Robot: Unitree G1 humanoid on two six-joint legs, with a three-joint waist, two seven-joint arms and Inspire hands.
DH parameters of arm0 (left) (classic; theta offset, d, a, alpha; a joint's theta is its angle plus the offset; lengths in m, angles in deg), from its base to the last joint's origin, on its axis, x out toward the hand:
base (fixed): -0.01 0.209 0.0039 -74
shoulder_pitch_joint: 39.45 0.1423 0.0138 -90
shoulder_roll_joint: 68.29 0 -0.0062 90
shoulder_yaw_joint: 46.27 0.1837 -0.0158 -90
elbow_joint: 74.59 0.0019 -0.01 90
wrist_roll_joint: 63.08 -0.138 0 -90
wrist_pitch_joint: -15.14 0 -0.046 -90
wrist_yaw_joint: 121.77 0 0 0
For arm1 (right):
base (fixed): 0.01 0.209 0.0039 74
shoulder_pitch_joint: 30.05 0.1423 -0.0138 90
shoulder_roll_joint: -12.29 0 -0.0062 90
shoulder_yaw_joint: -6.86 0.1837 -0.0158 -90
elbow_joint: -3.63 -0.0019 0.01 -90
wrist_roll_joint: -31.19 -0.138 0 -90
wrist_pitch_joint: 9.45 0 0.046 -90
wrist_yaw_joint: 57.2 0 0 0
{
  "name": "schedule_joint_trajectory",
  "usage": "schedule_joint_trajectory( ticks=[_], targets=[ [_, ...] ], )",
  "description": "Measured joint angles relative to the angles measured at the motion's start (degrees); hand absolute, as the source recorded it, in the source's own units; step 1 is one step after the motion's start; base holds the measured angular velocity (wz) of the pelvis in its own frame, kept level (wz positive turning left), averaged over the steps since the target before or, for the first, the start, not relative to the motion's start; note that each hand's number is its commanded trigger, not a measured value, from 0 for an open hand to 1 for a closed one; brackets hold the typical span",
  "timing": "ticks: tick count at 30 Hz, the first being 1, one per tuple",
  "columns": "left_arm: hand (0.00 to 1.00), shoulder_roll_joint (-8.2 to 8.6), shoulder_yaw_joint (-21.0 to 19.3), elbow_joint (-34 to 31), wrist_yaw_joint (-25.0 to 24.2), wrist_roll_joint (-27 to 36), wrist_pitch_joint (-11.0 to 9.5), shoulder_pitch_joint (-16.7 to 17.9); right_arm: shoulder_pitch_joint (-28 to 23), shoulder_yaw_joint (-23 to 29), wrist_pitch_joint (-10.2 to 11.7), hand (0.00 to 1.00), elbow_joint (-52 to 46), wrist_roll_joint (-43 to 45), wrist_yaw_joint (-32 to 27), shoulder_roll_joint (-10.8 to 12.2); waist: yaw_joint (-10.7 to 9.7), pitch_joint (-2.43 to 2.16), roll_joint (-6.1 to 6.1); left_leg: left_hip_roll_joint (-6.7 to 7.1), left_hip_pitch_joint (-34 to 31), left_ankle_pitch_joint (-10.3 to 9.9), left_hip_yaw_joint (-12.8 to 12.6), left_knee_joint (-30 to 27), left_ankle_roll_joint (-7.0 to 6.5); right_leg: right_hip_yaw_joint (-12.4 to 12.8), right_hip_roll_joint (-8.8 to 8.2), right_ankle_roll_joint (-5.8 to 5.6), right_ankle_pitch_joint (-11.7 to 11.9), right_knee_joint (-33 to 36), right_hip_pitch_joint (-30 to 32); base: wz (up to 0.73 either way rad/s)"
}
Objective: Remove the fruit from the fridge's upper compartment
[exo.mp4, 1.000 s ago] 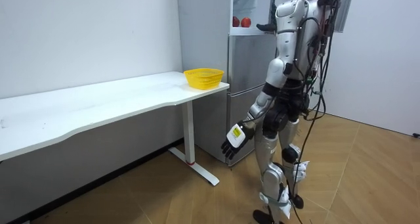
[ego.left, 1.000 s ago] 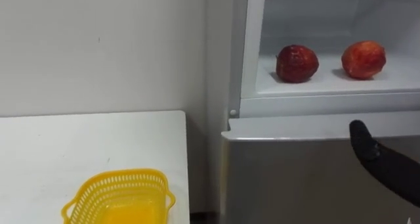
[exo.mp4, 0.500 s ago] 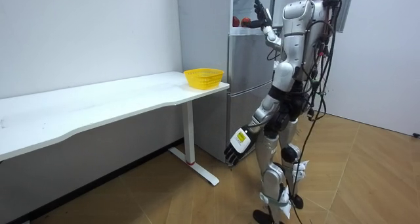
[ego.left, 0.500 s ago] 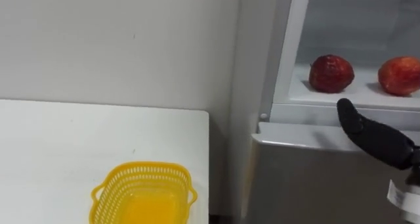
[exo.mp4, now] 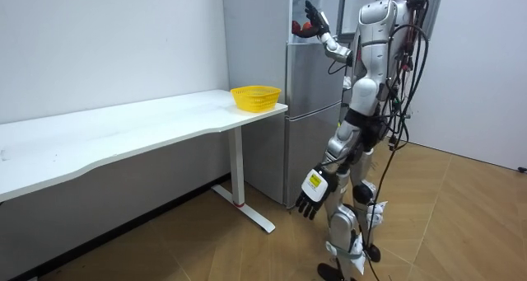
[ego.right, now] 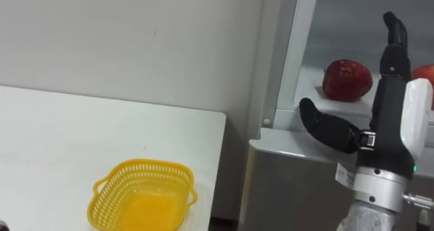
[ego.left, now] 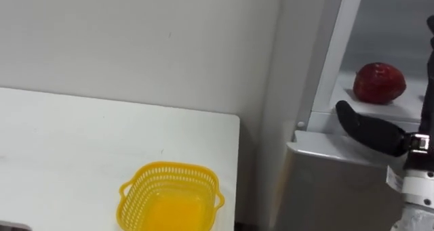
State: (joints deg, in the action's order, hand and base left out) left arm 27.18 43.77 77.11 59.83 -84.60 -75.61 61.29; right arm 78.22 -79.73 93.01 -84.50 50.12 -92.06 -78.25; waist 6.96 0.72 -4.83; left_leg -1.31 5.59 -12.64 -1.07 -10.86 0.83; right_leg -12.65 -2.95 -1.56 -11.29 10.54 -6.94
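White table [ego.right: 54, 136] with yellow basket [ego.right: 141, 194] stands beside the fridge [ego.right: 298, 190], right hand [ego.right: 388, 102] spread wide there.

1. upper fridge compartment [ego.right: 352, 28] open at the front; right hand [ego.right: 388, 109] raised before it, fingers straight.
2. its shelf holds a red fruit [ego.right: 347, 80]; free space above it and to its left.
3. second fruit [ego.right: 427, 76] partly behind the hand.
4. white frame [ego.right: 288, 61] bounds the opening on the left.
5. table [ego.right: 54, 136] and yellow basket [ego.right: 141, 194] lower, well apart.

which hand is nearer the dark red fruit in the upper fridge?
Right. The right hand is raised, open, just beside the dark red fruit; the left hand hangs low, far below it.
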Motion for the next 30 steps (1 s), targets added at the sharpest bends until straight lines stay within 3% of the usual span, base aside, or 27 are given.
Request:
schedule_joint_trajectory(
  ticks=[10, 14, 18, 23, 30],
  targets=[
    [0.00, -0.43, -1.17, -3.58, -1.13, -1.28, 0.84, 2.17, 8.73, 0.03, -1.52, 0.00, 11.64, -2.86, 0.89, -3.71, 0.09, -0.18, -0.56, 0.03, -0.01, 0.00, 0.76, -0.91, 0.00, -1.10, -0.11, 0.10, 0.06, 0.07, -0.81, 0.02],
    [0.00, -0.57, -2.07, -3.59, -2.34, -1.68, 1.82, 2.56, 9.42, 0.06, -2.53, 0.00, 13.52, -2.87, 1.17, -4.55, -0.01, -0.47, -1.08, 0.10, 0.12, 0.02, 1.63, -1.19, 0.03, -2.09, -0.14, 0.10, 0.06, 0.04, -1.29, 0.15],
    [0.00, -0.58, -2.06, -3.58, -2.68, -1.68, 2.10, 2.77, 9.42, 0.06, -2.53, 0.00, 13.62, -2.95, 1.64, -4.71, -0.17, -0.44, -1.09, 0.15, 0.10, 0.02, 1.90, -1.40, 0.03, -2.68, -0.21, 0.10, 0.06, 0.04, -1.51, 0.05],
    [0.00, -0.61, -2.08, -3.57, -3.12, -1.70, 2.15, 2.90, 9.42, 0.06, -2.61, 0.00, 15.40, -5.53, 3.97, -7.59, -0.35, -0.36, -1.16, 0.36, -0.03, 0.02, 2.64, -1.79, 0.03, -3.30, -0.38, 0.08, 0.05, 0.08, -2.13, 0.06],
    [0.00, -0.71, -2.16, -3.56, -3.43, -1.74, 2.81, 3.04, 9.42, 0.09, -2.66, 0.00, 15.43, -8.98, 7.54, -9.00, -0.42, -0.20, -1.58, 0.37, -0.43, 0.02, 2.64, -1.81, 0.03, -3.25, -0.37, 0.08, 0.04, 0.02, -2.05, 0.00]
  ],
)
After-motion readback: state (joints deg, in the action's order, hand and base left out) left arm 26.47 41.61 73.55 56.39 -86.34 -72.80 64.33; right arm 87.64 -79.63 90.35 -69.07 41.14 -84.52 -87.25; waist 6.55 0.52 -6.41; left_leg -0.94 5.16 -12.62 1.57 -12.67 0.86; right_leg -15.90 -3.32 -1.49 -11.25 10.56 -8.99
